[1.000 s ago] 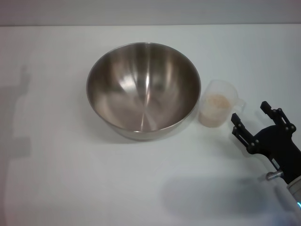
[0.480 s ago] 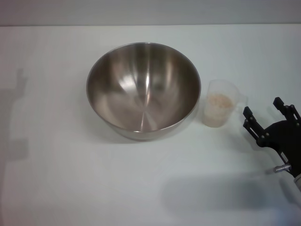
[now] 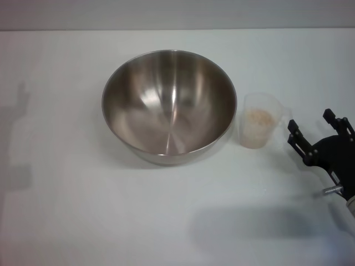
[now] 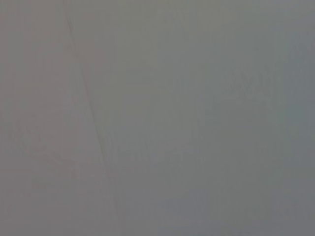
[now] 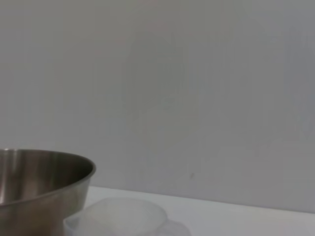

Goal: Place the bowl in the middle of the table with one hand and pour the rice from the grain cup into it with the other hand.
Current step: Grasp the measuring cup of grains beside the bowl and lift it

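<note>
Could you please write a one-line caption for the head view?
Open right gripper beside the rice-filled grain cup, right of the empty bowl.

- From the head camera I see a wall (image 3: 177, 14) as a plain grey band behind the far edge of the table (image 3: 66, 221); it carries no marks that I can make out.
- On the right wrist feed the same kind of bare, pale grey wall (image 5: 197, 88) fills most of the view, with one tiny dark speck (image 5: 192, 175) low on it.
- My left wrist feed gives only a flat grey surface (image 4: 206, 123); I cannot tell what it is.
- A faint thin line (image 4: 91, 113) runs slanting across that surface.
- A soft grey shadow (image 3: 16, 133) lies at the left edge of the white top.
- A broader shadow (image 3: 249, 227) lies near the front right.
</note>
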You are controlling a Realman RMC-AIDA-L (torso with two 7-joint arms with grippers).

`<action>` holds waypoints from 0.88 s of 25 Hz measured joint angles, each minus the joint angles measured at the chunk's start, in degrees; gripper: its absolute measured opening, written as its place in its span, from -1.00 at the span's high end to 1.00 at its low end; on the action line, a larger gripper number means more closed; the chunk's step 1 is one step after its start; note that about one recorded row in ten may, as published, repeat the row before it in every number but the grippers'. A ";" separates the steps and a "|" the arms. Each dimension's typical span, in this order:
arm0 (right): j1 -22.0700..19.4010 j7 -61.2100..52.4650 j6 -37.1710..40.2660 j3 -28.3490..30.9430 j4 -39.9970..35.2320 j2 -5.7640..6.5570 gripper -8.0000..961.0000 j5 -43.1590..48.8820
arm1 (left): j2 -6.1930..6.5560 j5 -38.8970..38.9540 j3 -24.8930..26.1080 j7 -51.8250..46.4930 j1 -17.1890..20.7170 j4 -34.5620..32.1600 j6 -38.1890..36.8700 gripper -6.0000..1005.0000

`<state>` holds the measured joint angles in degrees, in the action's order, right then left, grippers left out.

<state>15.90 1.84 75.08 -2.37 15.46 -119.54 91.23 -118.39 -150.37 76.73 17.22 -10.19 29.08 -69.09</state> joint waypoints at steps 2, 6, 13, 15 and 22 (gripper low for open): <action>0.17 0.00 -0.04 0.11 -0.06 0.00 -0.66 0.00 | -0.01 0.00 0.00 0.00 0.04 -0.04 0.00 -0.62; 0.98 0.00 -1.07 0.32 -0.12 -0.03 -0.67 0.00 | -0.05 -0.01 0.00 0.00 0.09 -0.52 0.00 -0.62; 2.22 0.00 -3.15 1.37 -0.28 -0.08 -0.66 0.00 | -0.09 -0.01 0.00 0.00 0.26 -0.79 -0.07 -0.62; 2.50 0.00 -3.59 1.69 -0.35 -0.08 -0.66 0.00 | -0.09 -0.02 0.00 0.00 0.37 -0.84 -0.10 -0.62; 3.28 0.00 -3.92 1.76 -0.86 -0.08 -0.66 0.00 | -0.09 -0.01 0.00 0.00 0.50 -1.47 -0.17 -0.62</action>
<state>19.18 1.84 71.16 -0.61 14.60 -119.62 91.23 -118.48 -150.38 76.73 17.22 -9.69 27.62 -69.25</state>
